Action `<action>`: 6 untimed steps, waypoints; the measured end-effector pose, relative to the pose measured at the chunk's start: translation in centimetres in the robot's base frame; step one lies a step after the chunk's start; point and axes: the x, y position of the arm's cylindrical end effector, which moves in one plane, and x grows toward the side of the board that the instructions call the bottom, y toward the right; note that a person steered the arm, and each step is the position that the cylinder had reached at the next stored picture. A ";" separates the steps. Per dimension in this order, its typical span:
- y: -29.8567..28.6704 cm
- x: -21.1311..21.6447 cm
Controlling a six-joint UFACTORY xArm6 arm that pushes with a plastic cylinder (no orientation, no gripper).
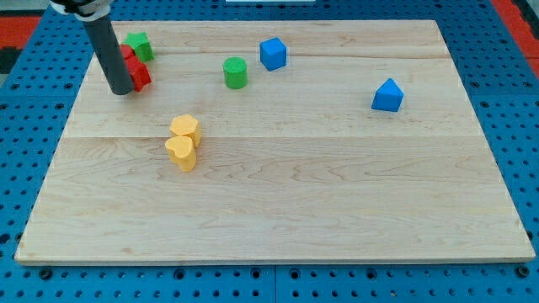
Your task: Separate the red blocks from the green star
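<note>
The red blocks (136, 71) sit at the view's upper left, partly hidden behind the rod, so their shapes are unclear. The green star (139, 45) lies just above them, touching or nearly touching. My tip (121, 89) rests on the board at the red blocks' lower left side, against them.
A green cylinder (235, 72) and a blue cube (273, 53) lie at the top middle. A blue block (387, 95) sits at the right. Two yellow blocks (183, 141) stand together left of centre. The wooden board (337, 202) ends close to the view's left of the red blocks.
</note>
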 end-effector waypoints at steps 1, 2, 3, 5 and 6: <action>-1.5 -0.3; -6.6 -1.5; -8.0 -2.9; -4.5 -8.2; -1.8 -9.5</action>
